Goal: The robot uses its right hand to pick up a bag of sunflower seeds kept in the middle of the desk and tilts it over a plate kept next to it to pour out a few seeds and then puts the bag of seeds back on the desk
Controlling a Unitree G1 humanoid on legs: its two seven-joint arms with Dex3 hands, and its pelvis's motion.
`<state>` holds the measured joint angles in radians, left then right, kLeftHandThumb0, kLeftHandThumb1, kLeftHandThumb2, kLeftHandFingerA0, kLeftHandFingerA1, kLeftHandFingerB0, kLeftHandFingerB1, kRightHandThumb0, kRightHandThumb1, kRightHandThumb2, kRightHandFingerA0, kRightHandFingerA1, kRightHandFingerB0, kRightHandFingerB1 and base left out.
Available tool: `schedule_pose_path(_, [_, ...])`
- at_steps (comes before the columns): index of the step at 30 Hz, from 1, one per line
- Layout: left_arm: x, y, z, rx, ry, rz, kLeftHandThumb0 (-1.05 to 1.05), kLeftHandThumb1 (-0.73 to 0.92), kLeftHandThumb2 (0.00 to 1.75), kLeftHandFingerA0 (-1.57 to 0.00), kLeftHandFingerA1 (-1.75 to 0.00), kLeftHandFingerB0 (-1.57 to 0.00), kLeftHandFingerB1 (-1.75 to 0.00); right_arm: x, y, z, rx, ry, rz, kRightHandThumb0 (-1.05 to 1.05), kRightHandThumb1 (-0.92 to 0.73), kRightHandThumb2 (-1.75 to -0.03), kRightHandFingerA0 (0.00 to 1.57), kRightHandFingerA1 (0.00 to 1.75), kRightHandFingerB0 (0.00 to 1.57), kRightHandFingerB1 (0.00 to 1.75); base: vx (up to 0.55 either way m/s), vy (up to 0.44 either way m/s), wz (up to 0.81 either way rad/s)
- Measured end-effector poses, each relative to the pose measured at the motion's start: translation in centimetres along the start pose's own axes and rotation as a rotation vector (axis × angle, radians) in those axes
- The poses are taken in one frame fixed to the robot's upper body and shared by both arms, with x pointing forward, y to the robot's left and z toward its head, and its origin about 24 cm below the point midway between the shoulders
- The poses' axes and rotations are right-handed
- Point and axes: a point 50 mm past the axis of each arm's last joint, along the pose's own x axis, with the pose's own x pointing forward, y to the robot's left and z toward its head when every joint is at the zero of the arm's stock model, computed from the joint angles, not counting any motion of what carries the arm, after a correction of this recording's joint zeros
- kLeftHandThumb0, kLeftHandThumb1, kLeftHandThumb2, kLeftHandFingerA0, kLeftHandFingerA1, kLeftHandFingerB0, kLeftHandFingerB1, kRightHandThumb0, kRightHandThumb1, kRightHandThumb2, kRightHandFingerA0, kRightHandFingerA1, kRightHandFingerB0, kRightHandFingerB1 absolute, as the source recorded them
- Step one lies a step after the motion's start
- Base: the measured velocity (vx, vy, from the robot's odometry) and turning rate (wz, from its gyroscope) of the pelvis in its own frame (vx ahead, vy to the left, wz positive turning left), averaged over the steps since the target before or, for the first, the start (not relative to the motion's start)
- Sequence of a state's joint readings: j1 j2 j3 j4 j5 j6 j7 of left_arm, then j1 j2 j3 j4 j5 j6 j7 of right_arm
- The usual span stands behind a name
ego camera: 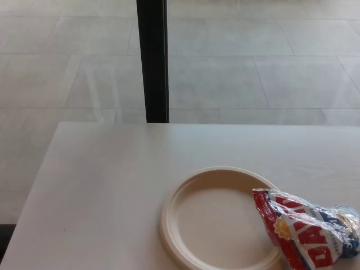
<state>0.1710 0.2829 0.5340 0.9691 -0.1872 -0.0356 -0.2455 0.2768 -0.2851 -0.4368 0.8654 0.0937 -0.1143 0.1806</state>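
Neither the left hand nor the right hand appeared anywhere in the head view, so finger position and grip could not be reported for either.

The bag of sunflower seeds, a crinkled red, white and blue packet, lay on its side at the lower right of the frame. Its left end overlapped the right rim of the plate; its right end ran toward the frame edge, partly cut off. The plate, a pale round disc, sat at lower centre on the desk and showed no seeds in its well. By that evidence the pick-up had not been started.

Probable faults from this state:
- The bag rested against the plate rim. A grasp that dragged the bag sideways would likely shift or tip the light plate.
- The film looked thin and slippery. A pinch on the loose end could let the bag slide or fold.
- Which end was open could not be determined. A lift by the wrong end would probably spill seeds onto the desk rather than the plate.
- An over-steep tilt would release more than a few seeds.

Surroundings: a black vertical post stood at upper centre beyond the far desk edge, against a pale tiled floor. Nothing else occupied the desk; the plate itself was the only obstruction beside the bag.
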Motion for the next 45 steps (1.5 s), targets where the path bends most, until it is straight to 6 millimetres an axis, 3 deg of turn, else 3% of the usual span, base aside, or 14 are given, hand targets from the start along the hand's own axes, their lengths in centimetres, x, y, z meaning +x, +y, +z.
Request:
schedule_pose_path(2, [0.0,0.2,0.1,-0.03,-0.01,0.001,-0.53,0.58,0.91,-0.19,-1.16,-0.13,-0.76,-0.2,-0.6,0.5,0.052,-0.033,-0.025,-0.46,-0.7,-0.63,0.0,0.55,0.0,0.41,0.0,0.0,0.0])
schedule_pose_path(4, [-0.1,0.4,0.2,-0.054,-0.017,0.002,-0.61,0.47,1.07,-0.09,-0.67,-0.02,-0.58,-0.5,-1.2,1.0,0.1,-0.058,-0.051,-0.57,-0.57,-0.81,0.0,0.34,0.0,0.19,0.0,0.0,0.0])
schedule_pose_path(12, [-0.3,1.7,0.5,-0.145,-0.045,0.022,-0.57,0.73,0.79,-0.1,-0.85,-0.03,-0.61,-0.2,-5.5,2.0,0.378,-0.073,-0.229,-0.52,-0.64,-0.7,0.0,0.03,0.0,0.02,0.0,0.0,0.0])
schedule_pose_path(14, [-0.4,2.2,0.9,-0.161,-0.055,0.038,-0.35,0.63,1.19,-0.19,-0.67,-0.07,-0.58,-0.1,-6.8,3.0,0.449,-0.109,-0.277,-0.63,-0.66,-0.74,0.0,0.06,0.02,0.06,0.0,0.0,0.0])
schedule_pose_path(16, [-0.5,2.7,1.1,-0.184,-0.064,0.053,-0.61,0.59,1.02,-0.15,-0.74,-0.02,-0.57,-0.1,-8.2,4.6,0.518,-0.167,-0.323,-0.69,-0.47,-0.81,0.0,0.31,0.0,0.22,0.0,0.0,0.0])
schedule_pose_path(17, [-0.5,2.9,1.2,-0.194,-0.066,0.058,-0.58,0.67,0.82,-0.09,-0.87,-0.02,-0.61,-0.1,-8.9,5.6,0.546,-0.2,-0.342,-0.66,-0.65,-0.72,0.0,0.04,0.03,0.22,0.0,0.0,0.0])
schedule_pose_path(18, [-0.5,3.1,1.2,-0.203,-0.067,0.063,-0.6,0.55,1.05,-0.15,-0.71,-0.02,-0.58,-0.1,-9.4,6.5,0.571,-0.232,-0.357,-0.77,-0.49,-0.81,0.0,0.27,0.0,0.26,0.0,0.0,0.0])
schedule_pose_path(25, [-0.9,4.2,1.2,-0.233,-0.065,0.067,-0.6,0.66,0.85,-0.08,-0.8,-0.05,-0.65,-2.3,-13.2,16.8,0.525,-0.6,-0.374,-0.75,-0.49,-0.91,0.0,0.24,0.0,0.33,0.0,-0.001,0.02])
schedule_pose_path(29, [-0.8,4.0,1.2,-0.239,-0.068,0.052,-0.62,0.49,1.08,-0.09,-0.65,-0.02,-0.58,-3.5,-12.2,20.6,0.396,-0.735,-0.316,-0.96,-0.47,-0.8,0.03,0.64,0.07,0.58,0.0,0.0,0.0])
schedule_pose_path(30, [-0.8,3.9,1.2,-0.239,-0.069,0.049,-0.59,0.5,1.09,-0.07,-0.65,-0.02,-0.58,-3.7,-11.8,21.3,0.364,-0.759,-0.303,-0.52,-0.14,-0.85,0.0,0.58,0.02,0.57,0.0,0.0,0.0])
schedule_pose_path(31, [-0.8,3.9,1.2,-0.238,-0.069,0.044,-0.58,0.67,0.87,-0.06,-0.77,-0.06,-0.63,-4.0,-11.3,22.1,0.325,-0.783,-0.288,-0.81,-0.49,-0.93,0.05,0.62,0.0,0.56,0.0,0.0,0.0])
schedule_pose_path(32, [-0.8,3.8,1.2,-0.236,-0.069,0.038,-0.61,0.5,1.09,-0.08,-0.64,-0.02,-0.57,-4.2,-10.8,22.9,0.281,-0.81,-0.272,-0.93,-0.56,-0.93,0.0,0.41,0.0,0.4,0.0,0.0,0.0])
schedule_pose_path(36, [-0.7,3.5,1.3,-0.226,-0.068,0.018,-0.63,0.48,1.08,-0.07,-0.65,-0.02,-0.57,-5.4,-8.1,26.0,0.069,-0.907,-0.187,-0.8,-0.46,-0.81,0.0,0.05,0.0,0.0,0.0,0.0,0.0])
schedule_pose_path(45, [-0.4,3.0,1.6,-0.215,-0.071,-0.011,-0.6,0.48,1.08,-0.17,-0.72,-0.04,-0.59,-7.6,-0.9,29.6,-0.442,-1.048,0.068,-0.69,-0.4,-0.59,0.0,0.11,0.0,0.17,0.0,0.0,0.0])
